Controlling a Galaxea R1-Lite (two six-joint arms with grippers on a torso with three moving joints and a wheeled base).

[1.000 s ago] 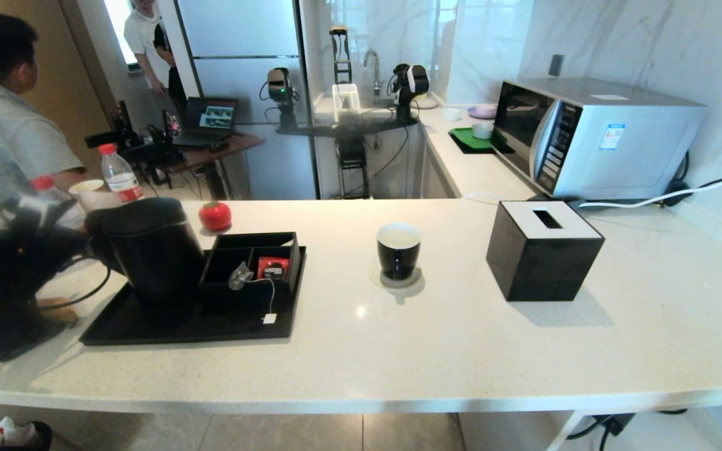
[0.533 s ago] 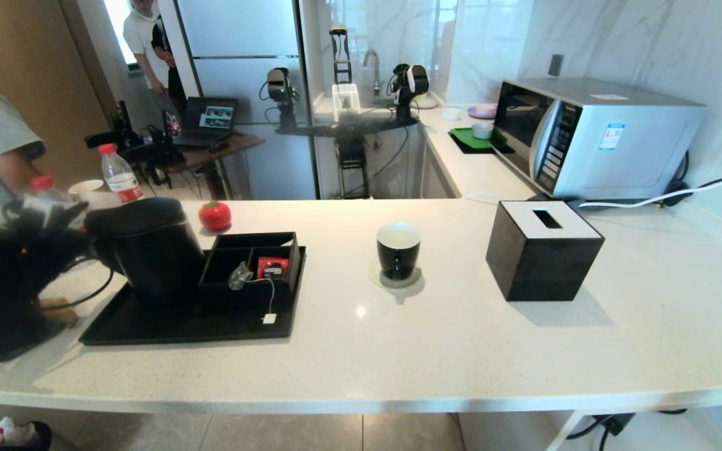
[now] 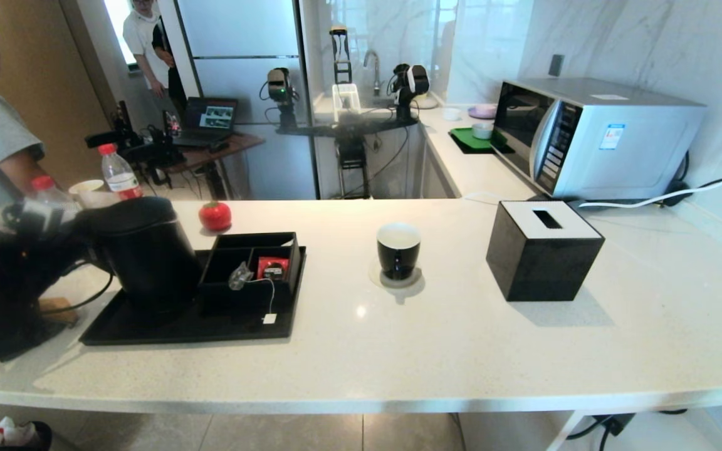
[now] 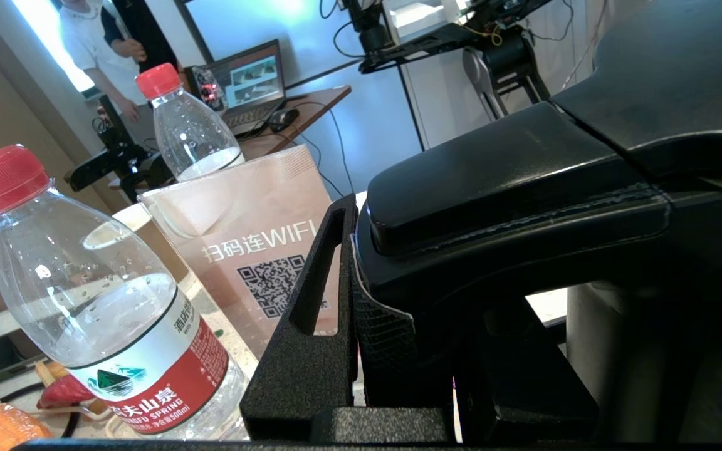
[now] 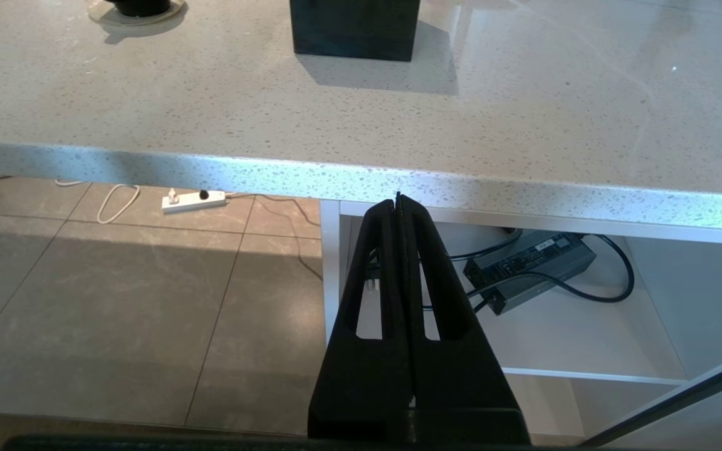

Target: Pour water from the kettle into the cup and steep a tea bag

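The tall black kettle [image 3: 145, 254] stands at the left end of the black tray [image 3: 148, 327], leaning slightly. My left gripper [image 3: 88, 250] is at its handle. In the left wrist view the left gripper [image 4: 411, 275] is shut on the kettle handle [image 4: 492, 188], one finger [image 4: 311, 313] pressed against it and the other hidden. The black cup [image 3: 398, 249] with a white inside sits on a round coaster mid-counter. The tea bag [image 3: 240, 275] lies on the rim of the compartment box, its tag [image 3: 269, 318] on the tray. My right gripper [image 5: 398, 203] hangs shut higher than the counter's front edge.
The compartment box [image 3: 254, 241] holds a red sachet [image 3: 271, 267]. Two red-capped bottles [image 3: 120, 174] [image 4: 104, 300], a paper cup [image 3: 86, 186] and a WIFI card [image 4: 242, 225] crowd behind the kettle. A red tomato-shaped thing [image 3: 215, 215], a black tissue box [image 3: 543, 250] and a microwave [image 3: 593, 134] stand further right.
The kettle has shifted a little to the left and tipped slightly with my left gripper on its handle. The person at the left has moved further out of view.
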